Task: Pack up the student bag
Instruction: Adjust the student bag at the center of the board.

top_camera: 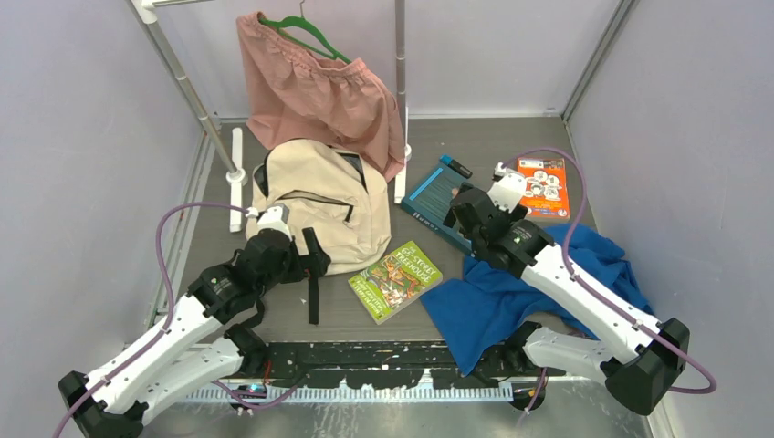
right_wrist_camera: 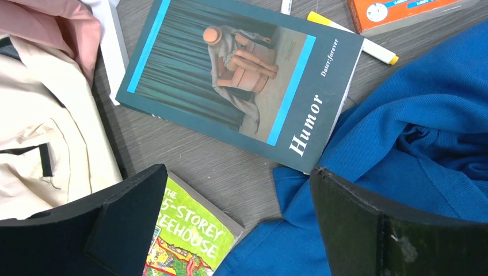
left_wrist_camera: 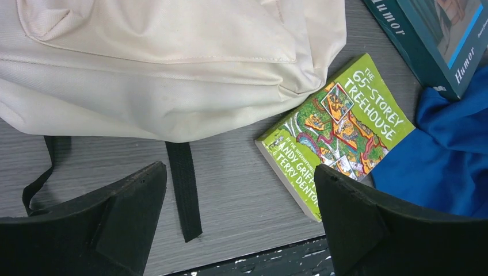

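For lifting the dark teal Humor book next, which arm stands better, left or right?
Right. The right tool hangs open just over the Humor book. The left tool, also open, is at the lower edge of the student bag, farther from that book.

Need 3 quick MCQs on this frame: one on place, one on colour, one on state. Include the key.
1. Where does the green book lie?
A) on top of the student bag
B) between the student bag and the blue cloth
C) inside the student bag

2. What colour is the hanger?
A) white
B) black
C) green

3. What state are the left gripper and right gripper in?
A) both open, holding nothing
B) left shut on a strap
C) right shut on a book

Key:
1 B: the top view shows the bag on its left and the cloth on its right.
2 C: it shows green above the garment.
3 A: both wrist views show the fingers spread wide.
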